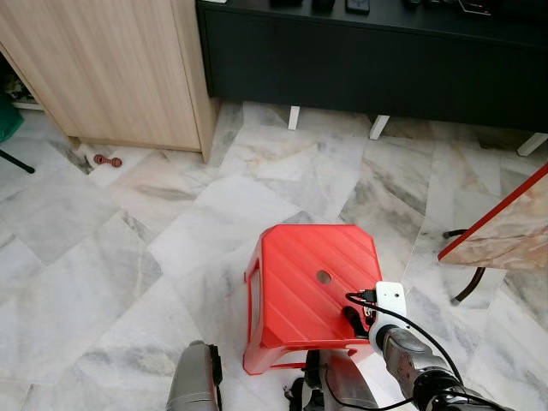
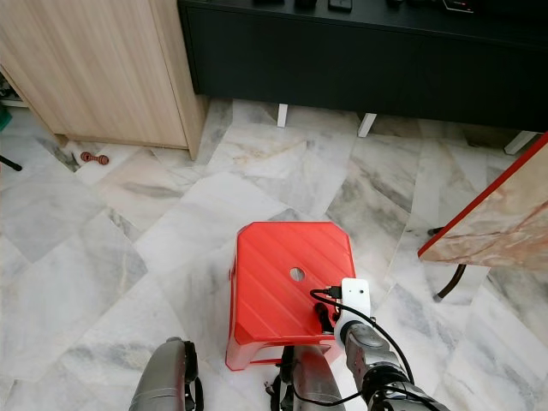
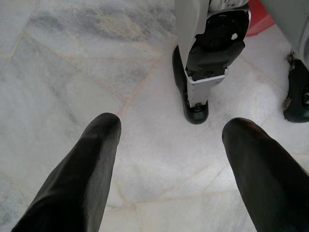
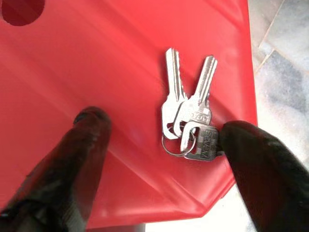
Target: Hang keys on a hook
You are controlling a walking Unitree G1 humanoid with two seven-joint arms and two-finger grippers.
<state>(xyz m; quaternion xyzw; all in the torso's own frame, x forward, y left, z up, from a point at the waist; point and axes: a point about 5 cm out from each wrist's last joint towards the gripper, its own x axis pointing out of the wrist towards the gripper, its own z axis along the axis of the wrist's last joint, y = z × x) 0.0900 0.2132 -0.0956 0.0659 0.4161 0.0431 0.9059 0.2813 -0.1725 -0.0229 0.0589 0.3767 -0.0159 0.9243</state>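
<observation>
Head pair: high up, facing forward and steeply down over the marble floor (image 1: 103,282), red stool (image 1: 312,287) near the lower middle, cabinet (image 1: 111,68) and dark sideboard (image 1: 377,60) far along the top edge. Same scene in both eyes, slightly shifted sideways.

Left wrist: low, at about knee height, along the left claw (image 3: 169,159), facing the robot's foot (image 3: 195,108).

Right wrist: close above the stool top, along the right claw (image 4: 161,150), keys (image 4: 189,121) between the fingers. Stool shared with the head pair; floor shared by all.
</observation>
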